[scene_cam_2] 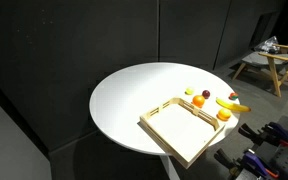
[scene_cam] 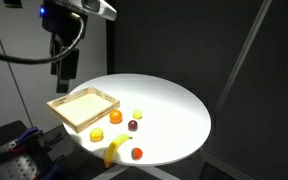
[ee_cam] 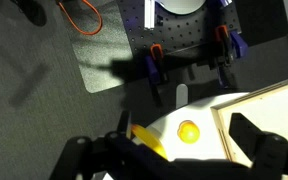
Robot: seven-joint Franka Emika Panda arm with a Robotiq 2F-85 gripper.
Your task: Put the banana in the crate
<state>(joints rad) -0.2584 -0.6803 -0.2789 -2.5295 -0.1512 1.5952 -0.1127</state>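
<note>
Strong light whitens the table (scene_cam: 174, 110) against black surroundings, while the wrist view is dim and blurred.

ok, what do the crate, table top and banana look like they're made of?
Crate: light, unfinished-looking wood, pale matte tan with thin raised sides. Table top: smooth white, likely laminate or painted board; cannot tell which. Banana: mostly bright yellow, possibly plastic toy fruit, too small to confirm.
</note>
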